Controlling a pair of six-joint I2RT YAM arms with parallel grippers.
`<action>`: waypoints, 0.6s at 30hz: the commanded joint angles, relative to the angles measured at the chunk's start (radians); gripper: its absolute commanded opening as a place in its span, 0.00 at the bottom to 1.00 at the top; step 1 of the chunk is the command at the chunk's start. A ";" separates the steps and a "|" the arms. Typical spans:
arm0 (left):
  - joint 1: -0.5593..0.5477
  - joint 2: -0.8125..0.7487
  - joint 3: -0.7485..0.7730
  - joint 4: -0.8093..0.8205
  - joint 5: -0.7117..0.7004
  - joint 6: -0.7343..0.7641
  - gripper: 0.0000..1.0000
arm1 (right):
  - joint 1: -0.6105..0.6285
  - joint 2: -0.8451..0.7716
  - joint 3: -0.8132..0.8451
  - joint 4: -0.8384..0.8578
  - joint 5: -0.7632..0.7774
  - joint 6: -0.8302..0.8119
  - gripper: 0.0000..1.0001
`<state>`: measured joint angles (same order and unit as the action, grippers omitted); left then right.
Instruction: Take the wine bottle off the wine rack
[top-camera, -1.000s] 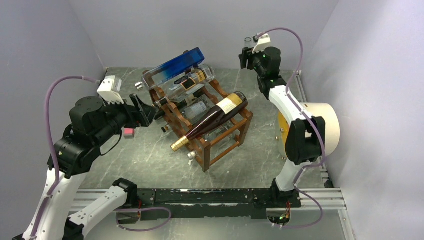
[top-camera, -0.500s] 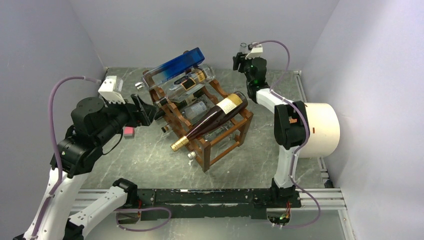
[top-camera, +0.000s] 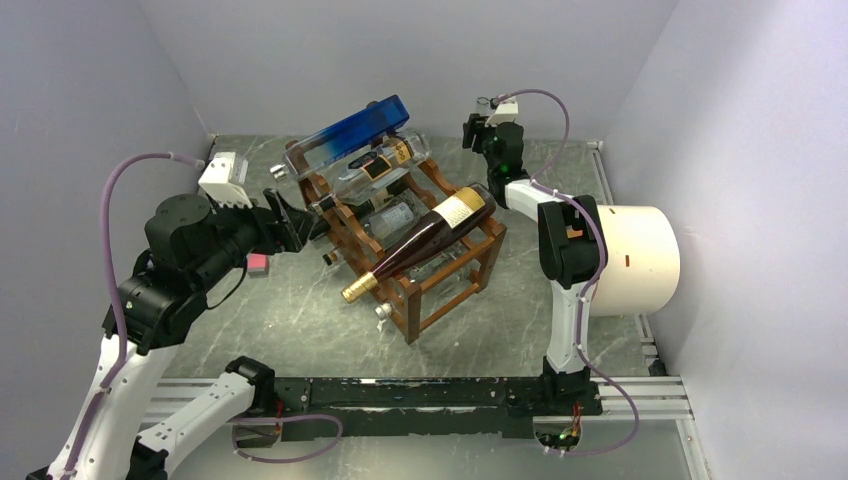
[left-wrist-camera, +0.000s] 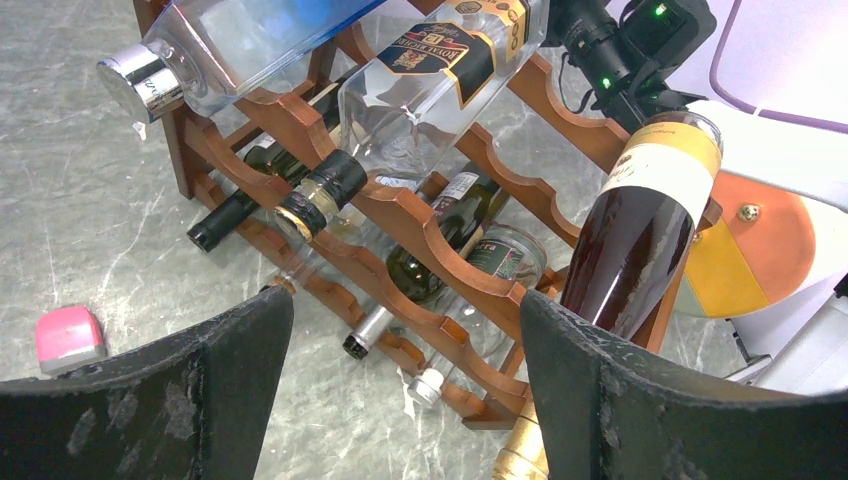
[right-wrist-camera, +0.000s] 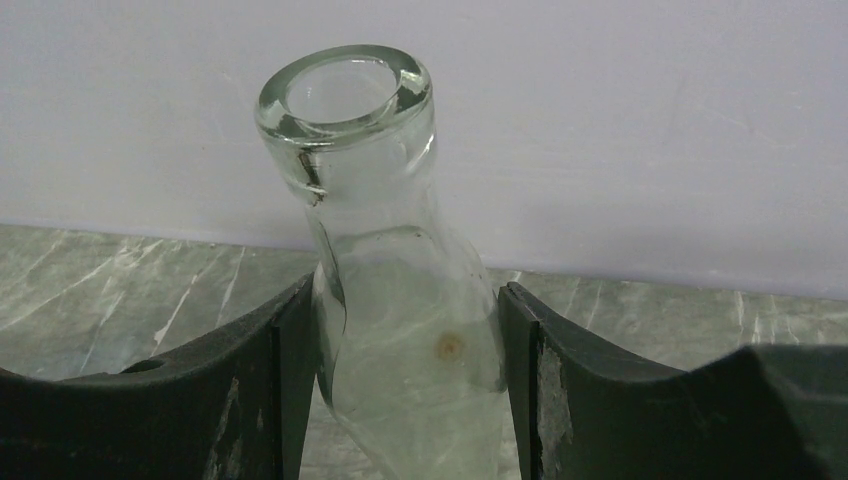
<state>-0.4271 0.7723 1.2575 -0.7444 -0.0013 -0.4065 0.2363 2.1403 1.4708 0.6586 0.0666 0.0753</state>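
Observation:
The reddish-brown wine rack (top-camera: 470, 268) stands mid-table with several bottles in it. A dark wine bottle (top-camera: 425, 240) with a gold foil neck lies slanted across its top front rails, also in the left wrist view (left-wrist-camera: 640, 240). My right gripper (top-camera: 487, 120) is by the back wall, behind the rack. It is shut on a clear glass bottle (right-wrist-camera: 400, 300) whose open mouth points up, one finger (right-wrist-camera: 250, 380) on each side. My left gripper (top-camera: 285, 218) hovers open at the rack's left end, nothing between its fingers (left-wrist-camera: 230, 370).
A blue-tinted clear bottle (top-camera: 350, 135) and a clear bottle with a black-gold label (top-camera: 380, 165) lie on the rack's top back. A small pink block (top-camera: 257, 263) sits on the table by the left arm. A large white roll (top-camera: 640, 260) stands at the right wall.
My right arm has come down by the back wall with the clear bottle still gripped. The left arm and the rack's bottles have barely moved.

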 joint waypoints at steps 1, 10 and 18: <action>0.000 0.000 0.011 0.032 -0.013 0.011 0.87 | -0.003 -0.002 -0.007 0.147 0.005 0.009 0.00; -0.001 -0.011 0.022 0.018 -0.010 0.003 0.87 | -0.004 -0.014 -0.056 0.155 -0.034 -0.019 0.43; 0.000 -0.015 0.033 0.005 -0.006 0.002 0.87 | -0.003 -0.043 -0.010 0.042 -0.030 -0.034 0.82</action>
<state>-0.4271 0.7662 1.2617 -0.7464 -0.0010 -0.4072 0.2348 2.1399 1.4250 0.7353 0.0360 0.0666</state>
